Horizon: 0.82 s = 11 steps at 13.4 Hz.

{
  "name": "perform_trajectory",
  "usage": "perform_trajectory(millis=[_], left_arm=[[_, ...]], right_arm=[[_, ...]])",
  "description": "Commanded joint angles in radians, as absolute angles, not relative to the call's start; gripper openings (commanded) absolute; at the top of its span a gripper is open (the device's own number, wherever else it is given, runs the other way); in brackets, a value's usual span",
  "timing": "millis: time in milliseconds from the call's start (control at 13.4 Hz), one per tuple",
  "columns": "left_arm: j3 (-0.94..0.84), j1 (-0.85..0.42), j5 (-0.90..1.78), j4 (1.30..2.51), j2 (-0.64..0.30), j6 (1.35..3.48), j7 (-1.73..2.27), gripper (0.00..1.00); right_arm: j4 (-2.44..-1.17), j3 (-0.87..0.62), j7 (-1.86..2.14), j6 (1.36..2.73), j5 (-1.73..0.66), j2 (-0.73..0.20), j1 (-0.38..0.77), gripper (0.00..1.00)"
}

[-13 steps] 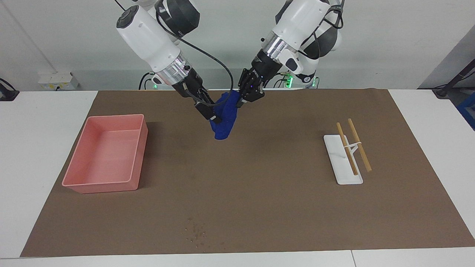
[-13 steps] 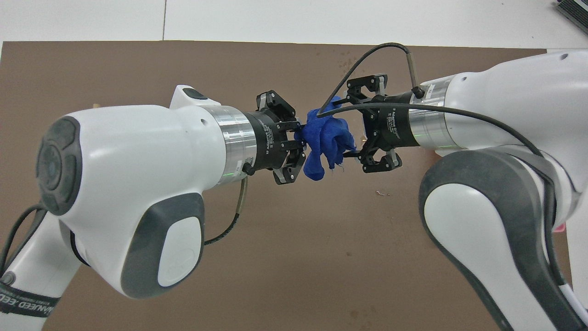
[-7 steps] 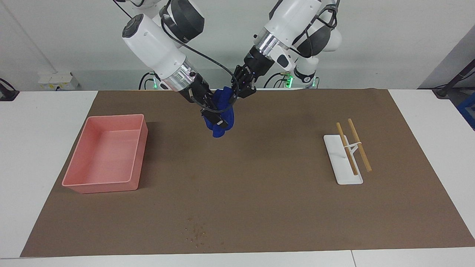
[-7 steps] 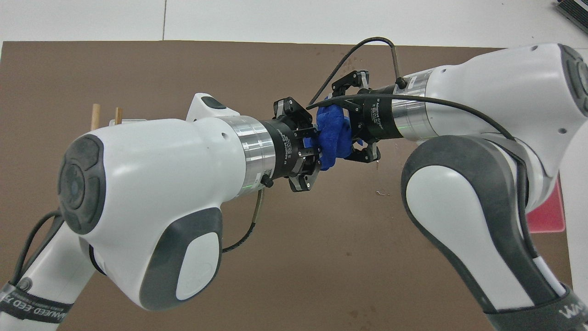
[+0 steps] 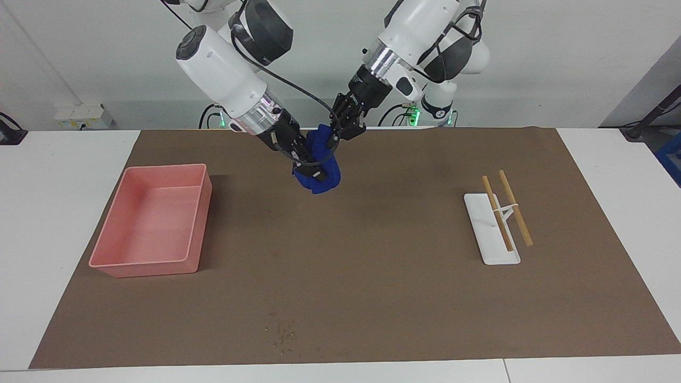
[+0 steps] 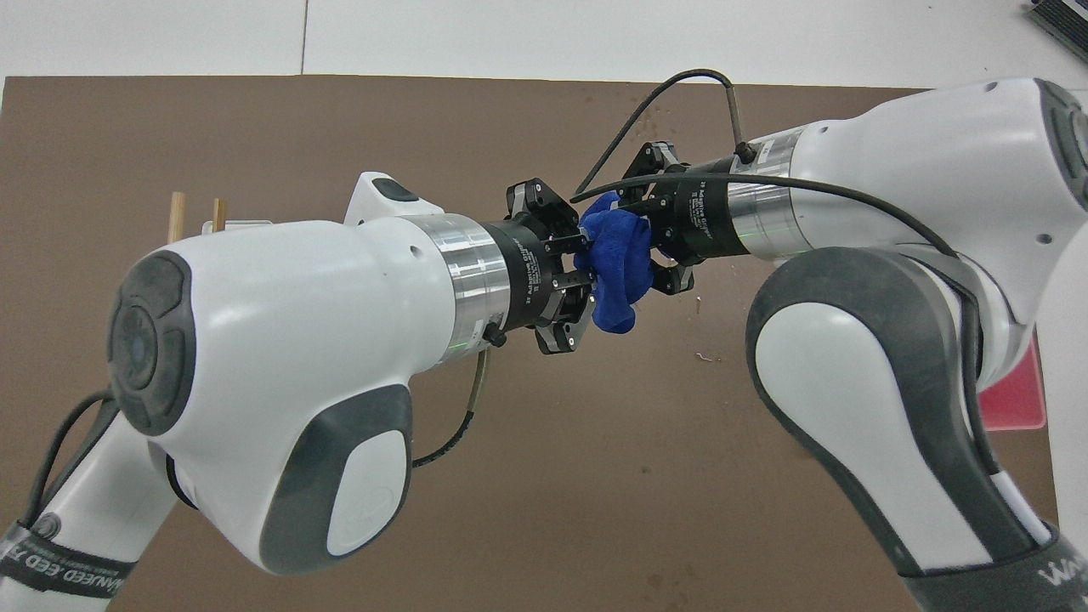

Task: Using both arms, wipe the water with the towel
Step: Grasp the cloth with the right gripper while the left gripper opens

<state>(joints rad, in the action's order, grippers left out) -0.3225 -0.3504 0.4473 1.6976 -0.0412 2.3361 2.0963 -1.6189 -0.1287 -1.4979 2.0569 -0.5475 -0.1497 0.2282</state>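
Note:
The royal-blue towel (image 5: pixel 321 166) hangs bunched between my two grippers, above the brown mat (image 5: pixel 372 276) near the robots' edge. My right gripper (image 5: pixel 309 166) is shut on the towel's lower part. My left gripper (image 5: pixel 339 132) is shut on its upper part. In the overhead view the towel (image 6: pixel 619 274) sits squeezed between the left gripper (image 6: pixel 585 270) and the right gripper (image 6: pixel 653 245), which almost meet. A patch of small wet specks (image 5: pixel 282 332) lies on the mat near the edge farthest from the robots.
A pink bin (image 5: pixel 151 260) stands toward the right arm's end of the mat. A white tray with two wooden sticks (image 5: pixel 487 234) lies toward the left arm's end. White table (image 5: pixel 64 175) surrounds the mat.
Both grippers have closed in on each other, and the towel has gone from hanging loose and long to a tight bunch between them.

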Motion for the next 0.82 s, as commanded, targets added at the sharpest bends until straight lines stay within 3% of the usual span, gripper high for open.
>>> perform_trajectory(millis=[0,74,149,223,744], left_arm=[[-0.311,-0.37,0.463,1.71,-0.034,2.364,2.102,0.0],[-0.311,-0.37,0.459,1.71,-0.034,2.364,2.088,0.02],[-0.311,-0.37,0.453,1.709,-0.035,2.364,2.091,0.56],[-0.311,-0.37,0.453,1.707,-0.035,2.362,2.094,1.0],[-0.301,-0.304,0.383,1.71,-0.037,2.342,1.877,1.0]], right_arm=[[-1.591,-0.132,-1.503,2.043,-0.551,-0.161,0.216,0.0],[-1.591,-0.13,-1.5,2.045,-0.543,-0.16,0.218,0.0],[-1.591,-0.13,-1.49,2.046,-0.535,-0.16,0.218,0.0],[-1.592,-0.13,-1.482,2.057,-0.528,-0.16,0.218,0.0],[-1.623,-0.13,-1.346,2.232,-0.436,-0.216,0.221,0.0]])
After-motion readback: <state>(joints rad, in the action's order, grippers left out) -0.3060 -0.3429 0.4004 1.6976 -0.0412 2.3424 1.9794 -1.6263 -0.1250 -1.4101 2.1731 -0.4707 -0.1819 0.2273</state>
